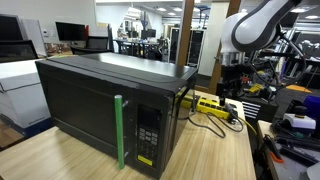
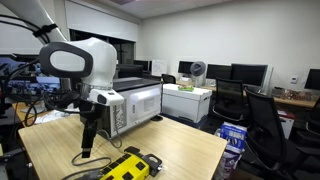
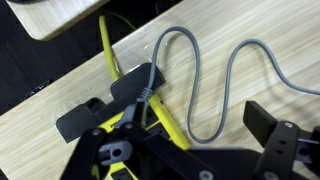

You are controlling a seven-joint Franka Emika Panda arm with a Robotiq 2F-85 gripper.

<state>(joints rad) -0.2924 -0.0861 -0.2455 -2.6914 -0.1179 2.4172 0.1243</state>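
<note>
Gripper (image 3: 175, 125) released: both fingers (image 3: 80, 120) stand wide apart in the wrist view, with nothing between them. In both exterior views it hangs straight down from the arm, tips well above the wooden table (image 1: 60, 155). As far as I can tell it touches nothing.

Items beneath it, wrist view:
- grey cable (image 3: 235, 75), lying in loose loops on the tabletop, one end running into a black plug (image 3: 135, 85)
- the plug is plugged into the yellow power strip, just beside one finger and off-centre in the gap
- yellow cable (image 3: 105, 50), passing right by the plug and running off toward the table edge; over or under the plug, I cannot tell

Surroundings: yellow power strip (image 1: 215, 106) on the table near the gripper. Microwave (image 1: 100, 105) with a green door handle on the same table, door shut, well apart from the gripper.

Step in hand (judgement): hover over the cable and plug, with no contact and no grasp made.

Next move (judgement): any grasp from here calls for shifting sideways to centre the open jaws on the plug body or on a single run of grey cable. A straight descent and a close then follow, keeping the yellow cable out of the bite. Flat cable on wood gives the pads little to catch, so the plug looks the easier target.
</note>
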